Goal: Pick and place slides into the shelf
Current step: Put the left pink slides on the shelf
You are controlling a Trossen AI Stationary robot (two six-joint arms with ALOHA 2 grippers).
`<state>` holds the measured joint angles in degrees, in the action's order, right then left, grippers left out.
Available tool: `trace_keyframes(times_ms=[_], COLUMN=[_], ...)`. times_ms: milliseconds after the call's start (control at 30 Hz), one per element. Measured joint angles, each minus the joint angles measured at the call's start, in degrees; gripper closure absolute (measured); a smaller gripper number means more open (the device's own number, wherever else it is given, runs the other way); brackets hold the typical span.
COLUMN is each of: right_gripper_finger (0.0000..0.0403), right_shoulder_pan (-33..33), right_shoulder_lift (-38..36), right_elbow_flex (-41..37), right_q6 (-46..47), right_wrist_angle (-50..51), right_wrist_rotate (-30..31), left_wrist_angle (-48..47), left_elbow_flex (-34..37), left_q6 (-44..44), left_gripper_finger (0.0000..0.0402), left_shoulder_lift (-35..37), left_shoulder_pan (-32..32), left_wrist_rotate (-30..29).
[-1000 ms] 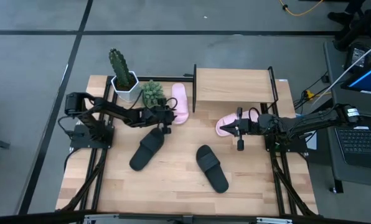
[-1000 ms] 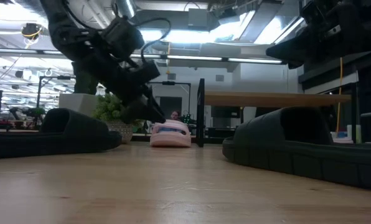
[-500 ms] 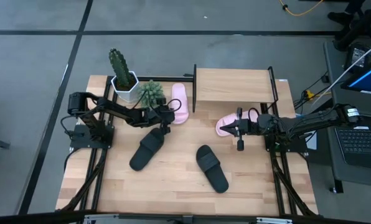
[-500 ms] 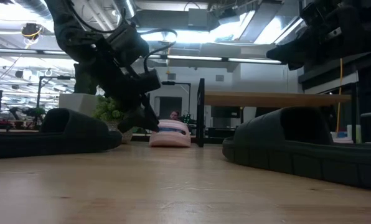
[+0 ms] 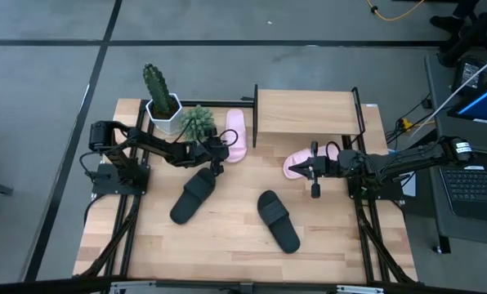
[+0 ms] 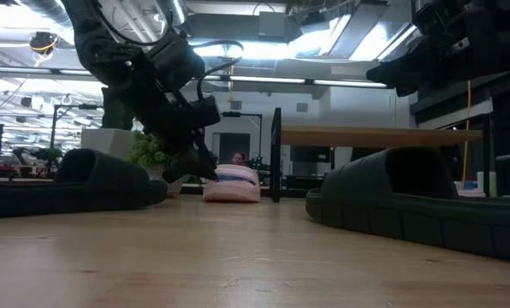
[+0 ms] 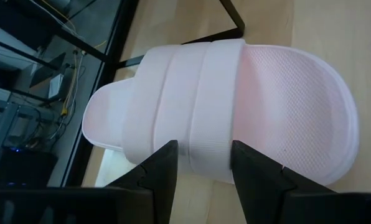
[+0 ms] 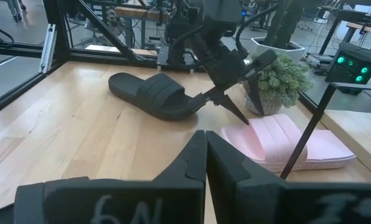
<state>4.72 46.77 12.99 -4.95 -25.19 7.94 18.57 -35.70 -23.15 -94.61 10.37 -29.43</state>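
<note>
A pale pink slide (image 5: 236, 135) lies sole down at the far edge, left of the shelf (image 5: 309, 113). My left gripper (image 5: 219, 153) is open and slants down over it. In the left wrist view its fingers (image 7: 201, 168) both stand at the near side edge of the wide strap (image 7: 192, 106). A second pink slide (image 5: 295, 163) lies in front of the shelf, partly under my shut right gripper (image 5: 305, 171). Two black slides (image 5: 193, 194) (image 5: 278, 220) rest flat on the table, nearer the front. My left gripper comes slanting down from the table's left onto the pink slide's strap side (image 7: 173, 134), with both part-open fingers at that same side. I cannot tell whether they touch it. My right gripper hides the second pink slide's near part; it is not touching the slide.
A potted cactus (image 5: 162, 98) and a small green succulent (image 5: 198, 122) stand at the far left, close behind my left arm. The shelf's black frame post (image 8: 304, 140) rises beside the pink slide. Bare wood (image 5: 227, 245) lies along the near edge.
My left gripper has come down and moved a little toward the far edge, closer to the pink slide, then held still. My right arm has kept still.
</note>
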Motion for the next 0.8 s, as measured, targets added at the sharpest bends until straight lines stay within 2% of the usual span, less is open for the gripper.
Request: trace_keyframes(times_ms=[233, 467, 800], right_gripper_finger=[0.0395, 0.0395, 0.0395], right_shoulder_pan=[0.0, 0.0, 0.0], right_shoulder_lift=[0.01, 0.01, 0.01], right_elbow_flex=[0.0, 0.0, 0.0], right_q6=[-0.01, -0.02, 0.0], right_wrist_angle=[0.0, -0.02, -0.02], right_wrist_rotate=[0.0, 0.0, 0.0], left_wrist_angle=[-0.07, -0.04, 0.01], left_elbow_flex=[0.0, 0.0, 0.02], left_q6=[-1.15, -2.1, -0.97], left_gripper_finger=[0.0261, 0.0261, 0.0261], left_shoulder_lift=[0.0, 0.0, 0.0], left_shoulder_pan=[-1.54, -3.1, -3.62], left_wrist_rotate=[-0.29, -4.5, -3.02])
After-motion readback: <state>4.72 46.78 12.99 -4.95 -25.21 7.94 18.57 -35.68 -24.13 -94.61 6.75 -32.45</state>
